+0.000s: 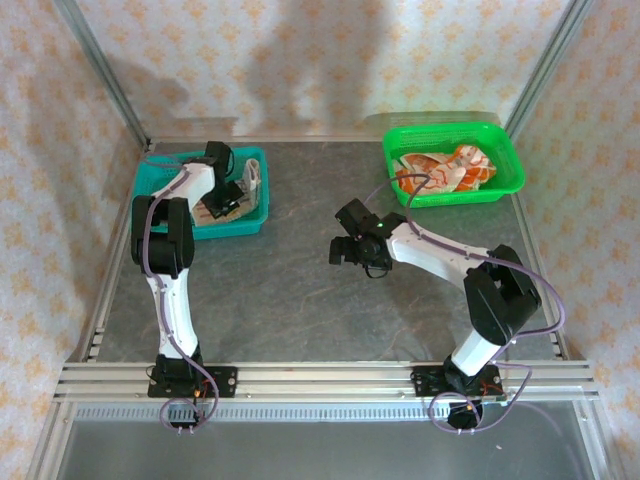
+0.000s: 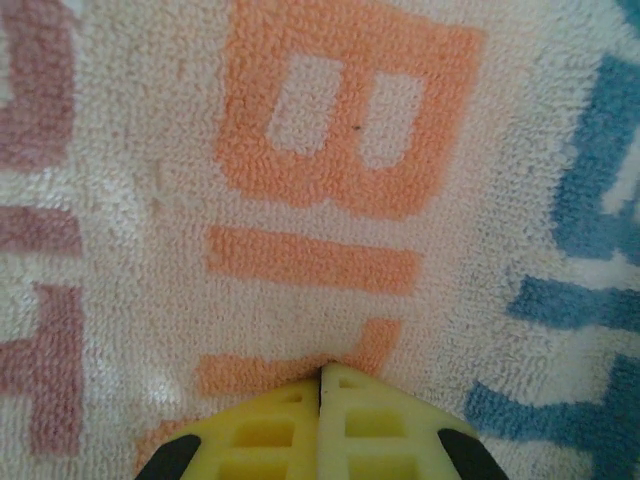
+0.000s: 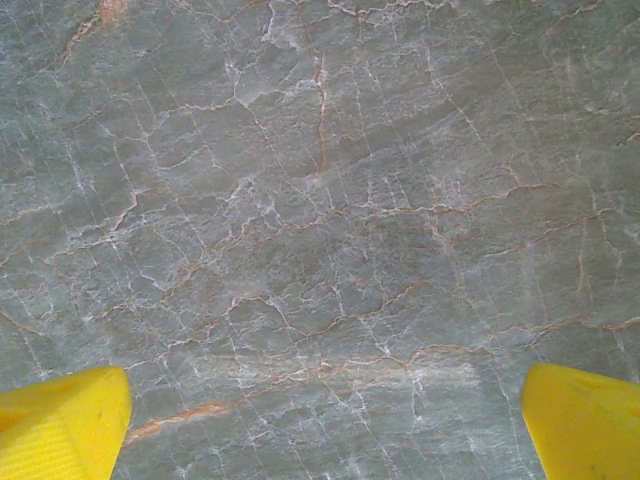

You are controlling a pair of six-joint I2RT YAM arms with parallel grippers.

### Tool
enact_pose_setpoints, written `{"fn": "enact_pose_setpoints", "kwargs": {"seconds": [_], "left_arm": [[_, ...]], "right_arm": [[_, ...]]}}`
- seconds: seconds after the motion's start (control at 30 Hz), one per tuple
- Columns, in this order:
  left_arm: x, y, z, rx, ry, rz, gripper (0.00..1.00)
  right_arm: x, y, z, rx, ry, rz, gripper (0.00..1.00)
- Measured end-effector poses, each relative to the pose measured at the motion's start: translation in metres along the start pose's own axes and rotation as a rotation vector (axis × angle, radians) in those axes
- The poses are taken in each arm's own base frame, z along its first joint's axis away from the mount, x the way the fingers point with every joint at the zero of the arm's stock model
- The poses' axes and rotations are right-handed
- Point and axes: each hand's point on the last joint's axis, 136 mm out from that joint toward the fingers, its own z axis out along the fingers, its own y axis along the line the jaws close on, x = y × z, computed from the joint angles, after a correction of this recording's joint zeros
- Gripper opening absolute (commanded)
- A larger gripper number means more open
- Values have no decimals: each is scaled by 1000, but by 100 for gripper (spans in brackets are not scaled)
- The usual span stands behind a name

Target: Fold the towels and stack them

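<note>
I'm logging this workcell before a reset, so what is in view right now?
Table: one, grey marbled, under everything.
Green basket: one, bright green, far right of the table.
Orange towels: crumpled heap, count unclear, orange and white, in the green basket.
Teal basket: one, teal, far left of the table.
Lettered towel: one seen, white with orange, blue and mauve letters, in the teal basket.
Left gripper: one, yellow fingers, shut on the lettered towel.
Right gripper: one, yellow fingers, open over bare table near the middle.
</note>
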Motion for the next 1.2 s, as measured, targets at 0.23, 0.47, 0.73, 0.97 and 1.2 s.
{"fn": "enact_pose_setpoints", "kwargs": {"seconds": [0.23,0.47,0.73,0.97,1.2], "left_arm": [[-18,23,3,-97,-26,18,0],[-27,47,-2,-226,-47,136,0],[-45,62,-1,-315,-53,276,0],[-67,55,-8,-299,-89,320,0],[-61,47,-19,-223,-83,304,29]], "right_arm": [[1,0,4,7,8,-1,100],[2,-1,8,16,17,-2,100],[0,1,7,13,14,-2,100],[0,1,7,15,15,-2,100],[-2,-2,5,30,8,-11,99]]}}
